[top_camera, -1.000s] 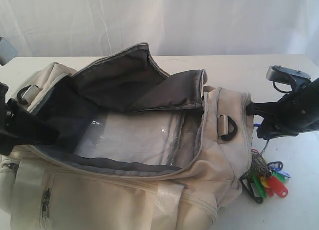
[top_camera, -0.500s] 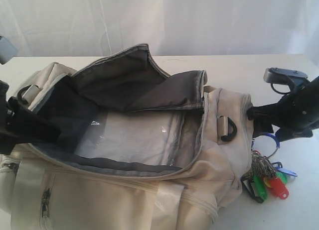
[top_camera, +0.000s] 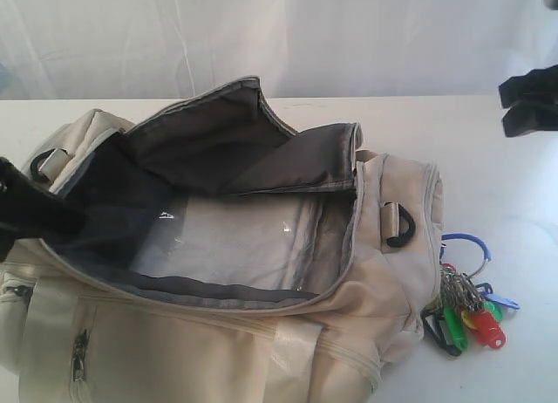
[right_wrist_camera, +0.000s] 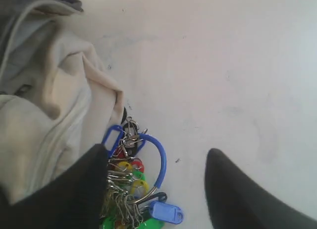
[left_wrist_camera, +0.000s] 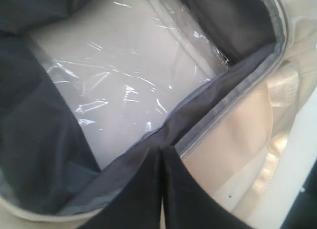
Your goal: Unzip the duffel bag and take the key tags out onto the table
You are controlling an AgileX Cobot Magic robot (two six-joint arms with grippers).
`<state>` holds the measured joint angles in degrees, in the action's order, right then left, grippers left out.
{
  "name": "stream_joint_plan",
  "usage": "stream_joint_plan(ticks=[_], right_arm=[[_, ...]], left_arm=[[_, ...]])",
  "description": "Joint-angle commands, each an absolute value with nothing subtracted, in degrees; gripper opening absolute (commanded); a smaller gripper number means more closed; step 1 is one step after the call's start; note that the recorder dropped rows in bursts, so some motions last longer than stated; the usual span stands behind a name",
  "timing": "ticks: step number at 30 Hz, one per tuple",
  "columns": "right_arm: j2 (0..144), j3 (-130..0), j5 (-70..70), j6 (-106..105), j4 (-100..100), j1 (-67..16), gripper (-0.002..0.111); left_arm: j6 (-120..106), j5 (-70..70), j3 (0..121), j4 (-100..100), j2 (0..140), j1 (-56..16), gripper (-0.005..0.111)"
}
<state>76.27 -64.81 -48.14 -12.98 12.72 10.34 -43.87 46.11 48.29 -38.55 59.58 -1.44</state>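
Note:
The cream duffel bag (top_camera: 384,281) lies unzipped on the table (top_camera: 475,167), its dark lining folded open. The key tags (top_camera: 471,311) rest on the table against the bag's right end, their blue loop (top_camera: 466,242) on top. My right gripper (top_camera: 526,102) hangs open well above and behind them, holding nothing. In the right wrist view its fingers spread wide (right_wrist_camera: 157,149) over the key tags (right_wrist_camera: 130,189) beside the bag (right_wrist_camera: 44,115). My left gripper (top_camera: 39,218) is at the bag's left end. Its fingers (left_wrist_camera: 161,149) are nearly closed at the bag's rim (left_wrist_camera: 218,107), with the dark lining pinched between them.
A clear plastic sheet (left_wrist_camera: 124,75) covers the pale floor inside the bag. A black D-ring (top_camera: 399,224) sits on the bag's right end. White webbing straps (top_camera: 292,355) run over the front. A white curtain (top_camera: 279,28) backs the table.
My right gripper has let go of the key tags and risen up and away to the right. The tags have settled on the table. The left arm has drawn slightly to the left.

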Motion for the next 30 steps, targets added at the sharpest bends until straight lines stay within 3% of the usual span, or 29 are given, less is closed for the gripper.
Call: stream_joint_plan(ticks=[1,3,4,11,30], right_arm=[[66.70,-65.20,-50.99,-12.51,11.97,10.39,0.022],[62.52,-64.97,-51.28,-13.25,11.97,10.39,0.003],[60.09,-64.44,-51.00,-13.25,11.97,10.39,0.000],[46.72,-57.40,-47.22,-13.25,12.19,10.39,0.000],[41.84,-57.11,-47.35,-12.74,12.93,10.39,0.000]], left_arm=[[-36.73,44.99,50.68,-35.71,49.93,-1.32,0.000],[-32.30,44.47,51.29,-32.21,44.27,-1.32,0.000],[-30.20,44.47,51.44,-29.96,41.97,-1.32,0.000],[-19.21,45.18,51.33,-14.91,29.34,-1.32,0.000],[-19.21,47.33,51.33,-17.91,29.12,-1.32,0.000]])
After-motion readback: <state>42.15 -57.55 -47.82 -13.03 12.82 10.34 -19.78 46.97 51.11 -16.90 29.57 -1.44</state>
